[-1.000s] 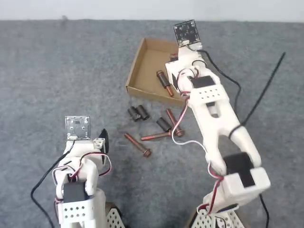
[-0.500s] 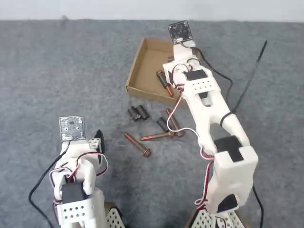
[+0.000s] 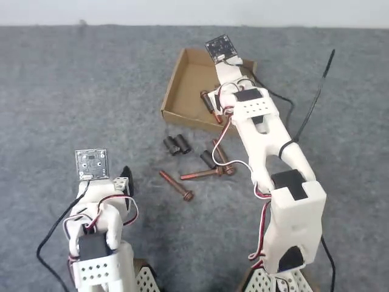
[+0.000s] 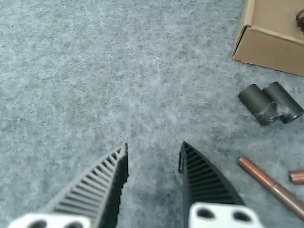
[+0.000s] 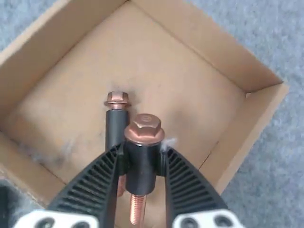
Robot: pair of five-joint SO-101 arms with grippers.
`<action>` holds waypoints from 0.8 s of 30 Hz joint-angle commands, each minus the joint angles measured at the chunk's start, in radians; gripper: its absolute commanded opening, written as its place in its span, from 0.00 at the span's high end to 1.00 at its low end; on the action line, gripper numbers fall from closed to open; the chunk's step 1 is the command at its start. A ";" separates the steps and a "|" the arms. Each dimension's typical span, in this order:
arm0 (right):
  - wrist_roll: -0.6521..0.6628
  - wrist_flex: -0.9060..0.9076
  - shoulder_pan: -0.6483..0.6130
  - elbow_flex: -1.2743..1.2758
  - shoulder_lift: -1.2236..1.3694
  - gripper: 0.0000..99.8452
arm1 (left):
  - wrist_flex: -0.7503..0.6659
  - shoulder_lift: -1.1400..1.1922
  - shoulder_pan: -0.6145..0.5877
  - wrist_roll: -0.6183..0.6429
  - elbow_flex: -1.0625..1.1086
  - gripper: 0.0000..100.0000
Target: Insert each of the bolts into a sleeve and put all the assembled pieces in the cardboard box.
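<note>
Right claw (image 5: 141, 153) is clamped on a sleeve (image 5: 142, 172) carrying its bolt (image 5: 144, 129), above the far box (image 5: 223, 57), where another assembled piece (image 5: 115, 122) lies. Stiff, smooth metal, probably slippery: hold mid-sleeve. Left claw (image 4: 153, 164) gapes apart over the near-left carpet (image 4: 95, 71).

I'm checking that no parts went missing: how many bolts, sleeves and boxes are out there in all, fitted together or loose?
Bolts: 5
Sleeves: 5
Cardboard box: 1
Total: 11
</note>
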 commanded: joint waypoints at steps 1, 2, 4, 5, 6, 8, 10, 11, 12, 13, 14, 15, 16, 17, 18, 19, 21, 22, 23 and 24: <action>0.018 0.027 -0.001 -0.078 -0.027 0.99 | 0.009 -0.012 0.000 -0.008 -0.018 0.83; 0.021 0.030 -0.001 -0.078 -0.028 0.99 | 0.009 -0.012 0.000 -0.008 -0.018 0.83; 0.052 0.056 -0.001 -0.078 -0.031 0.97 | 0.009 -0.011 0.000 -0.008 -0.018 0.83; 0.063 0.068 -0.004 -0.078 -0.031 0.93 | 0.009 -0.011 0.000 -0.008 -0.018 0.83; 0.058 0.081 -0.005 -0.078 -0.033 0.89 | 0.009 -0.011 -0.002 -0.008 -0.018 0.83; 0.044 0.094 -0.005 -0.078 -0.035 0.82 | 0.009 -0.011 -0.005 -0.008 -0.018 0.83; 0.032 0.094 -0.005 -0.080 -0.048 0.81 | 0.009 -0.011 -0.005 -0.008 -0.018 0.83; 0.021 0.094 -0.005 -0.080 -0.065 0.82 | 0.011 -0.011 -0.005 -0.008 -0.018 0.83; 0.011 0.096 -0.005 -0.078 -0.088 0.84 | 0.011 -0.011 -0.005 -0.008 -0.018 0.83; 0.002 0.096 -0.005 -0.078 -0.116 0.87 | 0.011 -0.011 -0.005 -0.008 -0.018 0.83; -0.005 0.099 -0.005 -0.077 -0.147 0.90 | 0.011 -0.011 -0.005 -0.008 -0.018 0.83; -0.003 0.113 -0.007 -0.075 -0.176 0.93 | 0.011 -0.011 -0.005 -0.008 -0.018 0.83; -0.003 0.131 -0.008 -0.075 -0.205 0.96 | 0.011 -0.011 -0.005 -0.008 -0.018 0.83; -0.003 0.154 -0.018 -0.075 -0.234 0.99 | 0.011 -0.011 -0.005 -0.008 -0.018 0.83; -0.003 0.183 -0.024 -0.074 -0.260 1.00 | 0.011 -0.011 -0.005 -0.008 -0.018 0.83; -0.003 0.220 -0.031 -0.072 -0.285 0.98 | 0.011 -0.011 -0.005 -0.008 -0.018 0.83; -0.006 0.302 -0.048 -0.072 -0.329 0.98 | 0.011 -0.011 -0.005 -0.008 -0.018 0.83; -0.006 0.343 -0.062 -0.072 -0.351 0.99 | 0.011 -0.011 -0.005 -0.008 -0.018 0.83; -0.006 0.387 -0.074 -0.072 -0.372 1.00 | 0.011 -0.011 -0.005 -0.008 -0.018 0.83; -0.006 0.433 -0.085 -0.072 -0.390 0.99 | 0.011 -0.011 -0.005 -0.008 -0.018 0.83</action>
